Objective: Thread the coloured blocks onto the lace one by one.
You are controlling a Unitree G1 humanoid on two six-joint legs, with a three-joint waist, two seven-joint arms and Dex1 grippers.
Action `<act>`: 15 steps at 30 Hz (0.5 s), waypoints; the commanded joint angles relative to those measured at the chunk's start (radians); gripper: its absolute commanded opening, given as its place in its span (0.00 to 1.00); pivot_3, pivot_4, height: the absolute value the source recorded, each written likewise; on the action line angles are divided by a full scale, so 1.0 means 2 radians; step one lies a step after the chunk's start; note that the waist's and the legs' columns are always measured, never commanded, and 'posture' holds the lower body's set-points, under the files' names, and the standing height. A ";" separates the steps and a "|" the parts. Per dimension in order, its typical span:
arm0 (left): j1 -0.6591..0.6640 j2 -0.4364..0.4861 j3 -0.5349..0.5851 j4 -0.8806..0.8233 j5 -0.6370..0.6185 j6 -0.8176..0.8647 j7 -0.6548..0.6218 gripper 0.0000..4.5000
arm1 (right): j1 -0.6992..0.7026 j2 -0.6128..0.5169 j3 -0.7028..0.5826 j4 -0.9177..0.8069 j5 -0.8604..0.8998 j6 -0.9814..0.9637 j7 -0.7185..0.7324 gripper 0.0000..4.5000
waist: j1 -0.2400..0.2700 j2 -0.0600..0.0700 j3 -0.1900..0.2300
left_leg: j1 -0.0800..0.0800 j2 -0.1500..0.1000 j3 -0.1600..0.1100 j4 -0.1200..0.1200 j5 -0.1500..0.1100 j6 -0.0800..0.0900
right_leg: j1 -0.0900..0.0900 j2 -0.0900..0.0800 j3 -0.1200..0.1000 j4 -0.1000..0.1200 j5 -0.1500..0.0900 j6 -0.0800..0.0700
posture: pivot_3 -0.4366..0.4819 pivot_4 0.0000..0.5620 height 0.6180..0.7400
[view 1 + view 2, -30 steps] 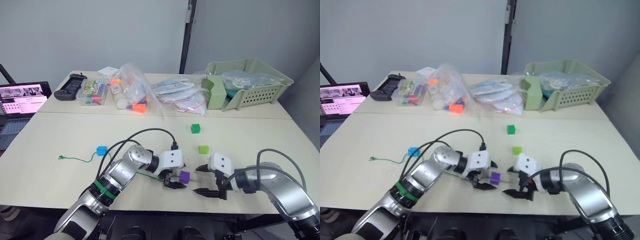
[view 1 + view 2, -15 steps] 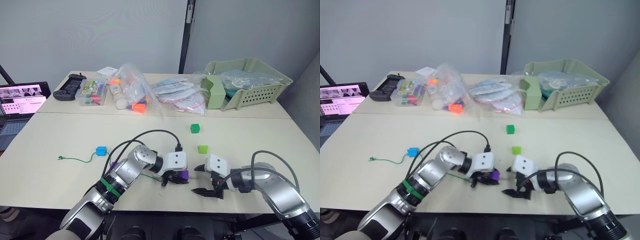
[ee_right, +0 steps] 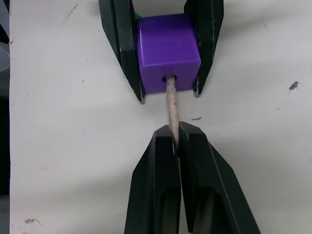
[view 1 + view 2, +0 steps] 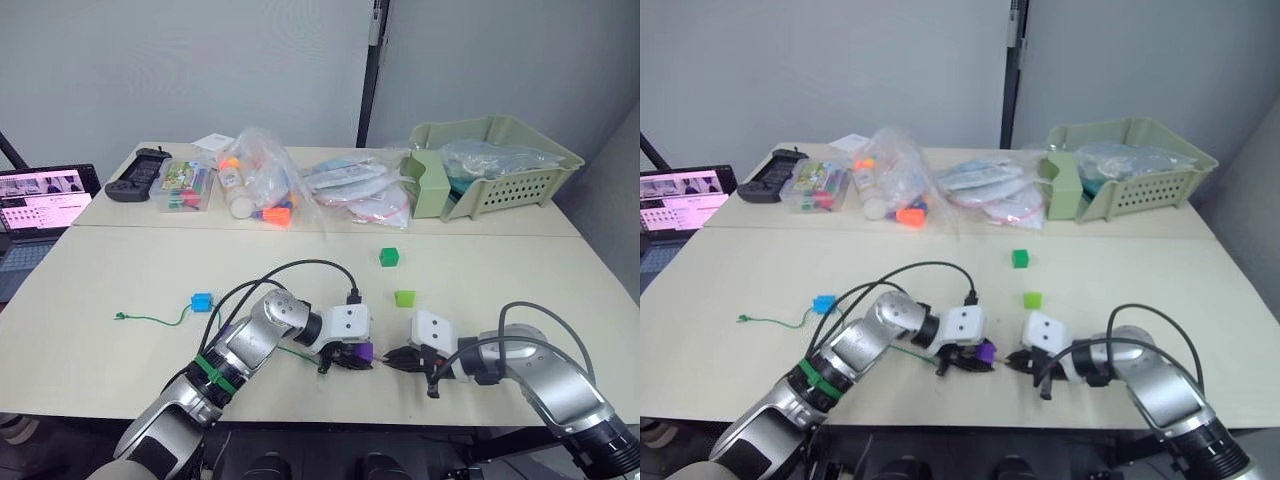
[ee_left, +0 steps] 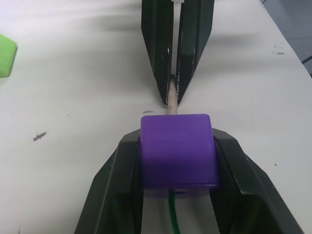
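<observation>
Both pincers low, tips meeting.

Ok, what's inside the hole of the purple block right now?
The lace's pale tip sticks out of the purple block; green string trails from its other side. The stretch inside is hidden.

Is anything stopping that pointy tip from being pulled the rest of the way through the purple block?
Nothing visible. The right end effector already pinches the tip poking out of the purple block, which the left end effector holds; bare table lies around them.
</observation>
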 commanded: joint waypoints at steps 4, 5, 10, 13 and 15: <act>0.041 0.097 0.055 -0.042 -0.024 -0.003 -0.037 0.27 | -0.013 -0.006 -0.006 -0.012 -0.002 -0.012 0.005 0.00 | -0.002 0.000 0.000 | 0.000 0.001 -0.001 0.000 0.000 0.000 | 0.000 0.000 0.000 0.000 0.000 0.000 | 0.48 0.27 1.00; 0.052 0.128 0.067 -0.036 -0.024 -0.018 -0.048 0.27 | -0.015 -0.007 -0.006 -0.013 -0.002 -0.010 0.006 0.00 | -0.004 0.000 0.000 | 0.000 0.001 -0.001 0.000 0.000 0.000 | 0.000 0.000 0.000 0.000 0.000 0.000 | 0.48 0.27 1.00; 0.094 0.229 0.118 0.021 -0.039 -0.083 -0.088 0.27 | -0.023 -0.008 -0.004 -0.011 -0.002 -0.010 0.009 0.00 | -0.008 0.000 0.000 | 0.002 0.002 -0.001 -0.002 0.000 0.000 | 0.000 0.001 0.000 0.000 0.000 -0.001 | 0.48 0.27 1.00; 0.097 0.262 0.130 0.081 -0.024 -0.140 -0.094 0.27 | -0.025 -0.009 -0.004 -0.007 -0.003 -0.014 0.011 0.00 | -0.008 0.000 0.000 | 0.003 0.003 0.000 -0.003 0.000 0.000 | 0.000 0.001 0.000 0.000 0.000 -0.001 | 0.48 0.27 1.00; 0.091 0.271 0.138 0.116 -0.021 -0.165 -0.099 0.27 | -0.028 -0.008 -0.004 -0.004 -0.004 -0.016 0.012 0.00 | -0.009 0.001 0.000 | 0.004 0.003 0.000 -0.003 0.000 0.000 | 0.000 0.001 0.000 0.000 0.000 -0.001 | 0.48 0.27 1.00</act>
